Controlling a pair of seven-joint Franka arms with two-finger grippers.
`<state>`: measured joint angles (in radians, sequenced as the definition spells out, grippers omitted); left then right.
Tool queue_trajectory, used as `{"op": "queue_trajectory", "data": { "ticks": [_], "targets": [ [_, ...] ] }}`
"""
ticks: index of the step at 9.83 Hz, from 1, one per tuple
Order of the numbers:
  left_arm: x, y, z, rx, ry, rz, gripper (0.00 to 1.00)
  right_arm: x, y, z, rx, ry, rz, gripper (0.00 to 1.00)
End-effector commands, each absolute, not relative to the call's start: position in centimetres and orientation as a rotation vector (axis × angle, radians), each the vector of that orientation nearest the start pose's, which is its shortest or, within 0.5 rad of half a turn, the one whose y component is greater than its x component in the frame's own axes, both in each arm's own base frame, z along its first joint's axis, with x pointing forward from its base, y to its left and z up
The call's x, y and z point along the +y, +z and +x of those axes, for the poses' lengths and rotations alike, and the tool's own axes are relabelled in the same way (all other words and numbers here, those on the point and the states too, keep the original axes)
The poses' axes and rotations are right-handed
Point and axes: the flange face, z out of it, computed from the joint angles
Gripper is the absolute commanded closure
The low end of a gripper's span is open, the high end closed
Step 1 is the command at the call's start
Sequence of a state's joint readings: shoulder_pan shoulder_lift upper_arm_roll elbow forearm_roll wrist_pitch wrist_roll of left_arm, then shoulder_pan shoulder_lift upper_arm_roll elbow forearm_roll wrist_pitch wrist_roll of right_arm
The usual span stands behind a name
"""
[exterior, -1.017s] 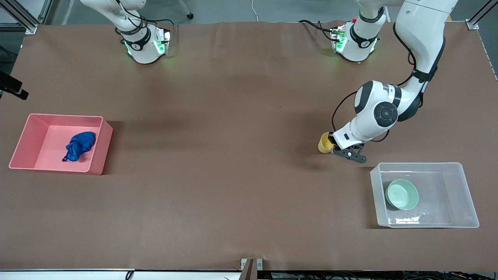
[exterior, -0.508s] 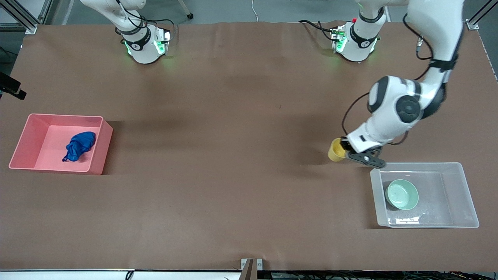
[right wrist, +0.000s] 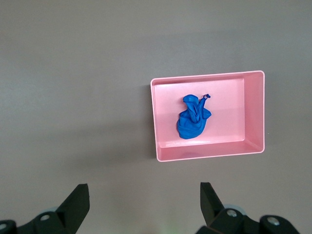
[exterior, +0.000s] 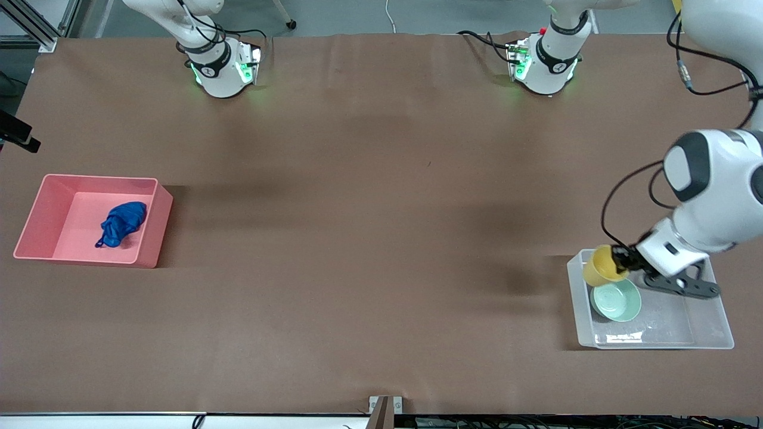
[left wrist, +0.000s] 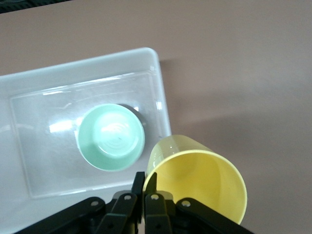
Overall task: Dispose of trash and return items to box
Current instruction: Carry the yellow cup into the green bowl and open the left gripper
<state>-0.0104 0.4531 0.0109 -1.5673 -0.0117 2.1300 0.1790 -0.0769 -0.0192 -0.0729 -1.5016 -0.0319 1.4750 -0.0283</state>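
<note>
I count one yellow cup (exterior: 602,266), one green bowl (exterior: 617,301), one blue wad (exterior: 121,222), one clear tub (exterior: 712,325), and one pink bin (exterior: 42,205).

Box (exterior: 712,333) sits at the left arm's end of the table, bin (exterior: 152,238) at the right arm's end, well apart. Bowl (exterior: 616,300) is in the box, in the part toward the table's middle. Wad (exterior: 121,222) lies in the bin. Cup (exterior: 601,266), held by the left gripper (exterior: 623,262), is over the box rim, above the bowl's edge.
</note>
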Motion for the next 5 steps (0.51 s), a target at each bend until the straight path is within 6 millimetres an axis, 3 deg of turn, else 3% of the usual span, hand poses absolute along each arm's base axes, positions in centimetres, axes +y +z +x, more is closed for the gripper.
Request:
{"op": "queue_trajectory", "data": {
  "ticks": [1, 3, 5],
  "targets": [
    [4.2, 33.0, 71.7, 0.16, -0.084, -3.15, 1.0, -8.3, 66.2, 53.2, 0.198, 0.019, -3.168, 0.0],
    [7.5, 28.7, 71.7, 0.126, -0.023, -3.16, 1.0, -8.3, 66.2, 53.2, 0.198, 0.021, -3.167, 0.0],
    [8.3, 26.6, 71.9, 0.118, -0.045, -3.147, 0.99, -8.3, 66.2, 53.1, 0.198, 0.024, -3.168, 0.0]
  ]
}}
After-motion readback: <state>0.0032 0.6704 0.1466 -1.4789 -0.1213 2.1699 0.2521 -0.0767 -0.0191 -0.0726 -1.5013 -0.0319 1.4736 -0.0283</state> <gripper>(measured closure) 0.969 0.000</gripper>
